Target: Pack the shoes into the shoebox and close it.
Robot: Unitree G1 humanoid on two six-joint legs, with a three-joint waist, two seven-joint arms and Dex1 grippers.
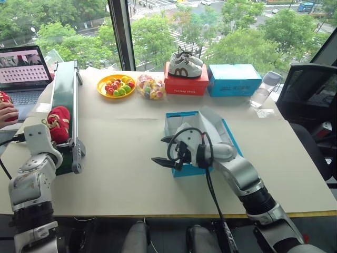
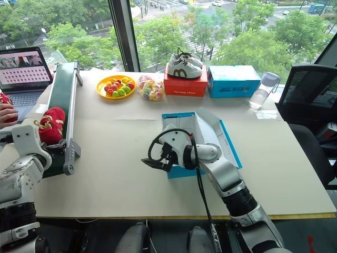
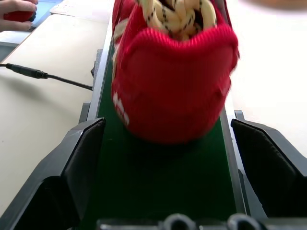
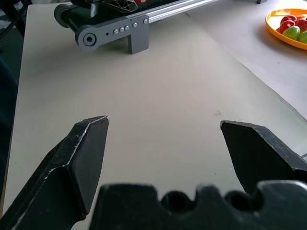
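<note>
table (image 1: 131, 158): red shoe (image 1: 58, 122) on conveyor (image 1: 66, 95), just one; shoebox (image 1: 181, 126) open.

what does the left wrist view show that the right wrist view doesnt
Left wrist view alone: a red shoe with cream laces lying on the green belt, between the open left claw fingers, not gripped; a black cable on the table; a person's hand at the far corner.

Right wrist view alone: the open right claw over bare table, and the orange plate of fruit.

Both share: the beige table and the conveyor, seen from its end roller in the right wrist view.
</note>
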